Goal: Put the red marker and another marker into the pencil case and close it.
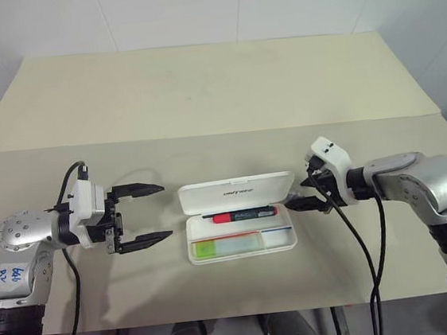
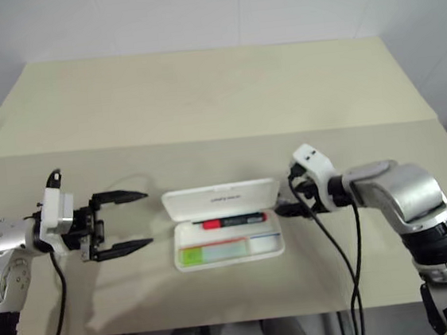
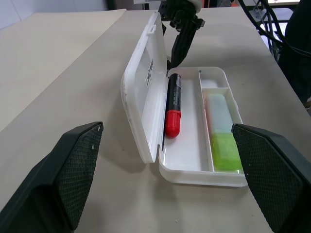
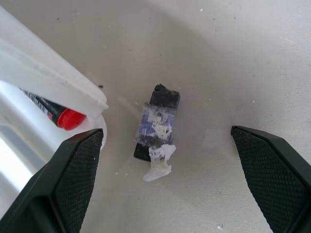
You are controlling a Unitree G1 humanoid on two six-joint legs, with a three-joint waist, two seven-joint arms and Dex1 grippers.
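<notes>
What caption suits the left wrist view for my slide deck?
Open pencil case holding the red marker and green highlighter, framed by the open left gripper.

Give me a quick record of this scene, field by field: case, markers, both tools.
case: white pencil case, lid open, on the table
red marker: red marker in the case's rear compartment, by the lid
highlighter: green-capped highlighter in the front compartment
left tool: left tool open, beside the case, holding nothing
right tool: right tool open, at the case's other end, holding nothing
left to do: close the lid
</notes>
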